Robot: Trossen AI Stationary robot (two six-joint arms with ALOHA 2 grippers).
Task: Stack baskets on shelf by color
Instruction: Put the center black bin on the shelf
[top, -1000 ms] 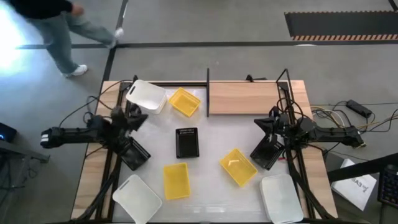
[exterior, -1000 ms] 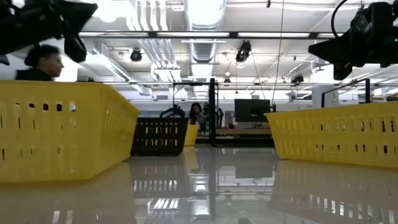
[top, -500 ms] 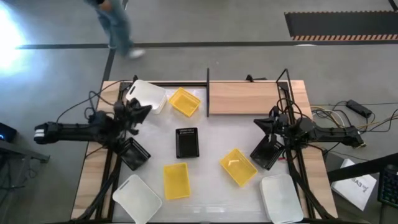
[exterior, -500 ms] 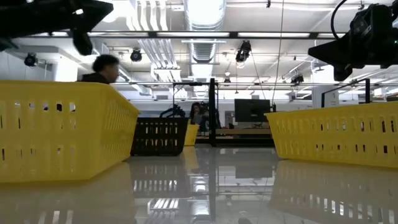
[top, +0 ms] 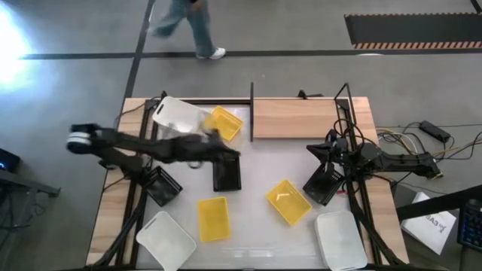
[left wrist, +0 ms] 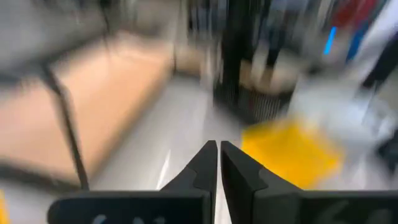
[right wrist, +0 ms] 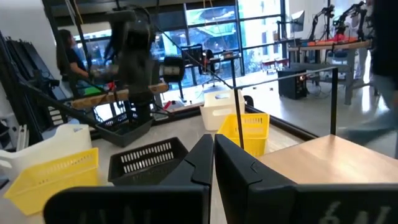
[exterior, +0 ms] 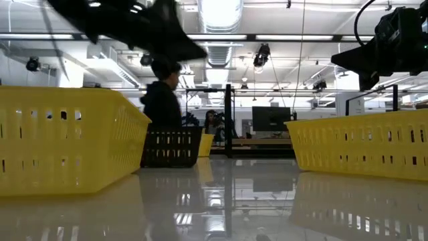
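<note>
Baskets: black basket (top: 227, 174) at counter centre | left gripper (top: 230, 155) hovering above, jaws pressed together, needing spreading before descending | right gripper (top: 312, 148) waiting, jaws together, near right edge

a robotics lab or workshop in an open, industrial-looking hall. the low view shows a bare ceiling with exposed ducts (exterior: 221, 50), pipes and strip lights, a monitor (exterior: 271, 120) on a desk far back, and a person (exterior: 162, 100) walking past. from above, the floor (top: 301, 30) is grey concrete marked with dark tape lines and a hazard-striped mat (top: 413, 30). loose cables (top: 407, 139) trail beside the white tabletop (top: 260, 181). big windows (right wrist: 217, 31) and other workbenches show beyond.
</note>
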